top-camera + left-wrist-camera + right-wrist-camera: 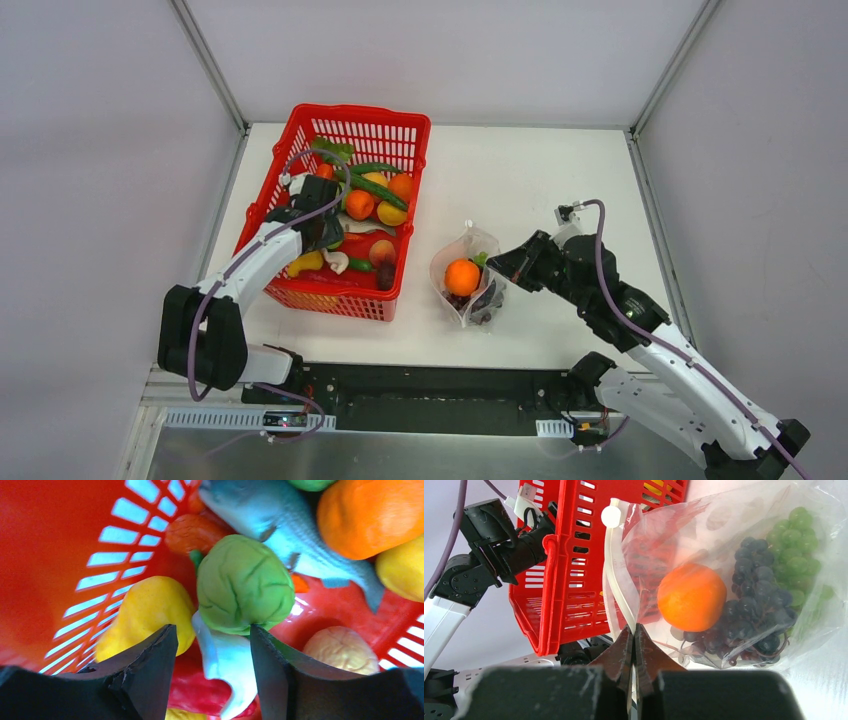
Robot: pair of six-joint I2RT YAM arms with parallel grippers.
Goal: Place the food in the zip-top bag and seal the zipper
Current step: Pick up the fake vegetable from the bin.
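The clear zip-top bag (467, 262) hangs from my right gripper right of the basket, mouth up. It holds an orange ball (691, 603), dark purple grapes (754, 610) and green grapes (801, 535). My right gripper (634, 628) is shut on the bag's mouth edge, at the whitish zipper strip (616, 595); it also shows in the top view (503, 266). My left gripper (212, 632) is open, low inside the basket, its jaws on either side of a white mushroom beside a round green vegetable. A yellow fruit (145, 612) lies left of it.
The red mesh basket (300, 125) stands at the back left with several toys: a grey fish (290, 535), an orange (372, 517), a red pepper (195, 690), a beige knobbly piece (342, 650). The basket wall (60, 555) is close on the left gripper's left.
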